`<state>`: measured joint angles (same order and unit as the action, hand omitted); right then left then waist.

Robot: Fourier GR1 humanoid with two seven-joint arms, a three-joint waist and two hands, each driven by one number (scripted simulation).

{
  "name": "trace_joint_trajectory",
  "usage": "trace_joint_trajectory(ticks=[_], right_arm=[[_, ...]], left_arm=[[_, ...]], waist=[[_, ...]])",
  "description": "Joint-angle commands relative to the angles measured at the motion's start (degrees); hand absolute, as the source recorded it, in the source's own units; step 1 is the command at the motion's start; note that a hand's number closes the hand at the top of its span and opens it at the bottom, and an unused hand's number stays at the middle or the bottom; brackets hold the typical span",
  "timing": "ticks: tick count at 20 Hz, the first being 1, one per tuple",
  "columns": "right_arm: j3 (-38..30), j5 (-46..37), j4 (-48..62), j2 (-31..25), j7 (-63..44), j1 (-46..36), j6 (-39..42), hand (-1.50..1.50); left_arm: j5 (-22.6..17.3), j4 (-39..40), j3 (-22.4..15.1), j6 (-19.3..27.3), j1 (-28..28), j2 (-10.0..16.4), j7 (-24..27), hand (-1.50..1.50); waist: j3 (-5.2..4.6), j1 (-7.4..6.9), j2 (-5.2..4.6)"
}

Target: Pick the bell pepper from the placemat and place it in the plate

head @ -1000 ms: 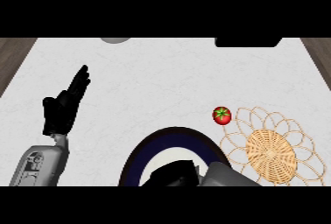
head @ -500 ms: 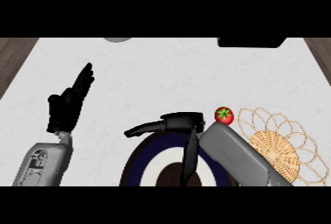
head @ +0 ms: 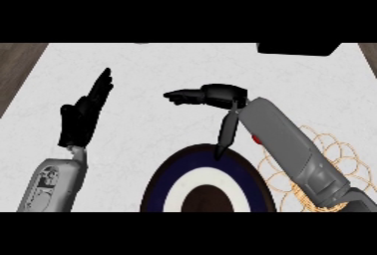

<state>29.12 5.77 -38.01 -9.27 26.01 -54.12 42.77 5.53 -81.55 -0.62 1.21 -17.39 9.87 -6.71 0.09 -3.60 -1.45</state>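
Nearest the robot sits the plate (head: 158,187), holding nothing. Just beyond, on the placemat (head: 342,154), the pepper (head: 256,139) peeks from behind the right forearm. That right hand (head: 213,94) hangs spread and empty beyond it; reaching seems underway, needing fingers brought onto the pepper. At the left, the left hand (head: 85,117) rests open, fingers up.

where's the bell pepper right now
In the head view the bell pepper shows as a red sliver right of centre, mostly hidden behind the right forearm, between plate and placemat.
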Motion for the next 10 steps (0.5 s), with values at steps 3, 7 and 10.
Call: trace_joint_trajectory(ticks=[3,7,10], right_arm=[[-0.07,-0.94,8.04,-1.3,9.68,-5.11,8.99,-1.5],[-0.01,-0.37,10.02,-1.21,11.18,-4.85,7.8,-1.5],[1.51,-1.43,10.62,-1.2,12.27,-4.76,7.44,-1.5]], left_arm=[[-0.08,1.56,-0.34,-0.95,-1.78,-0.19,0.83,0.0],[0.04,1.0,-0.51,-0.95,-0.9,-0.32,2.05,0.0],[0.24,2.5,-0.73,0.06,-2.34,-1.77,1.53,0.0]], waist=[[0.03,-1.49,-0.81],[0.07,-2.26,-1.11],[0.09,-1.73,-1.37]])
